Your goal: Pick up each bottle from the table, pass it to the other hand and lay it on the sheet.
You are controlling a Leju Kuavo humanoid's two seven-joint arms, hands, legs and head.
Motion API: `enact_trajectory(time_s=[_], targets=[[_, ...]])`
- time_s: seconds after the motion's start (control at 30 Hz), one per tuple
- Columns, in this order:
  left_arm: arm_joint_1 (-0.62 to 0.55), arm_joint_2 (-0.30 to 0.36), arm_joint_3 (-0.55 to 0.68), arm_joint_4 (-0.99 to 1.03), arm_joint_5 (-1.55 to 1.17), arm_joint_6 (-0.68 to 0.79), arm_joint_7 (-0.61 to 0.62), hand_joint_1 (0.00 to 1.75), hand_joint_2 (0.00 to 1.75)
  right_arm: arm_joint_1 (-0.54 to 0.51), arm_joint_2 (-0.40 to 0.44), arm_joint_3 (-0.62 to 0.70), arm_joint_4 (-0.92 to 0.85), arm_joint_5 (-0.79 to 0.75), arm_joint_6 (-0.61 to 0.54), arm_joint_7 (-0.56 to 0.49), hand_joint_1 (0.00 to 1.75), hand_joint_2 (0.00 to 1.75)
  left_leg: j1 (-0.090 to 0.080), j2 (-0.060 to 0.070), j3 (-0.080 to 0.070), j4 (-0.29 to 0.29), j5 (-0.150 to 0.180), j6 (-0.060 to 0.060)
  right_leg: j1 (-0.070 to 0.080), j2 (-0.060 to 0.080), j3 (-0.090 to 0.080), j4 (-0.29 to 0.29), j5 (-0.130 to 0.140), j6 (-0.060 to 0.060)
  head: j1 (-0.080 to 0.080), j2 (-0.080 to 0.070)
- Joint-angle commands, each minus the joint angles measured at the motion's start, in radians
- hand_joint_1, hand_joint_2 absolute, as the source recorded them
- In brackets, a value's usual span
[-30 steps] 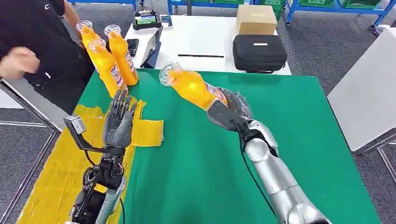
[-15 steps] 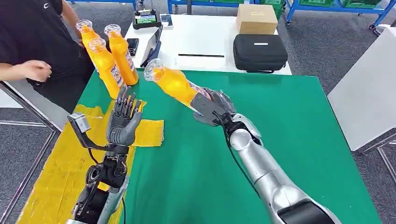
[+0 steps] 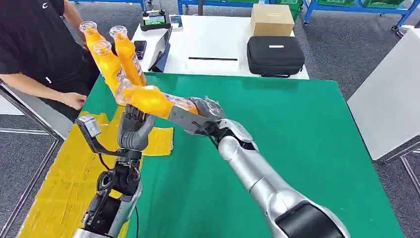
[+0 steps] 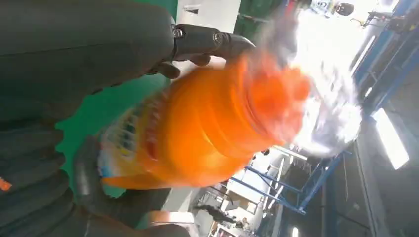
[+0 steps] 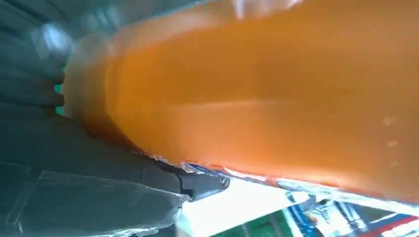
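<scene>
While it is gripped around its labelled base by the right hand [image 3: 198, 115], an orange bottle [image 3: 148, 99] is held almost level in the air, its clear cap pointing toward the robot's left. Directly beneath its neck, the left hand [image 3: 133, 130] is raised with fingers spread wide, holding nothing. Below lies the yellow sheet [image 3: 74, 173] on the green counter [image 3: 297, 139]. Three more orange bottles [image 3: 111, 59] stand upright at the counter's far left corner, beside a person [image 3: 34, 44] in black.

Orange bottle [image 3: 148, 99], yellow sheet [image 3: 69, 173], green table [image 3: 297, 129].
</scene>
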Motion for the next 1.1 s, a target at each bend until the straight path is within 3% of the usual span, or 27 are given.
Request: enact_trajectory(time_s=[0.03, 0.2, 0.47, 0.9, 1.1], targets=[[-0.061, -0.034, -0.080, 0.014, 0.018, 0.029, 0.012, 0.00, 1.75, -0.028, 0.045, 0.186, 0.025, 0.057, -0.012, 0.053, 1.75, 1.75, 0.001, -0.001, 0.002, 0.002, -0.003, -0.003, 0.001, -0.002, 0.003, 0.001, -0.003, 0.000, 0.000, 0.000], [-0.100, -0.046, -0.142, 0.043, 0.032, 0.058, 0.013, 0.00, 1.75, -0.025, 0.045, 0.241, 0.056, 0.042, -0.018, 0.045, 1.75, 1.75, 0.000, -0.003, 0.001, 0.001, -0.001, -0.002, 0.001, -0.004, 0.002, 0.000, -0.002, 0.000, 0.000, 0.000], [-0.209, -0.104, -0.227, 0.172, 0.106, 0.153, 0.025, 0.00, 1.75, 0.009, 0.045, 0.584, 0.049, -0.133, -0.071, 0.132, 1.75, 1.75, -0.001, -0.005, 0.003, 0.001, -0.002, -0.003, 0.001, -0.007, 0.005, 0.000, -0.003, -0.001, 0.000, 0.000], [-0.230, -0.140, -0.257, 0.208, 0.110, 0.192, 0.018, 0.00, 1.75, 0.008, 0.045, 0.761, -0.016, -0.193, -0.080, 0.196, 1.75, 1.75, 0.000, -0.004, 0.000, 0.002, -0.001, -0.002, 0.001, -0.005, 0.001, 0.000, -0.002, 0.000, 0.000, 0.000], [-0.235, -0.142, -0.258, 0.219, 0.108, 0.194, 0.021, 0.00, 1.75, 0.013, 0.045, 0.783, -0.022, -0.190, -0.084, 0.207, 1.75, 1.75, 0.000, -0.005, 0.002, 0.002, -0.003, -0.003, 0.002, -0.007, 0.004, 0.001, -0.004, -0.001, 0.000, 0.000]])
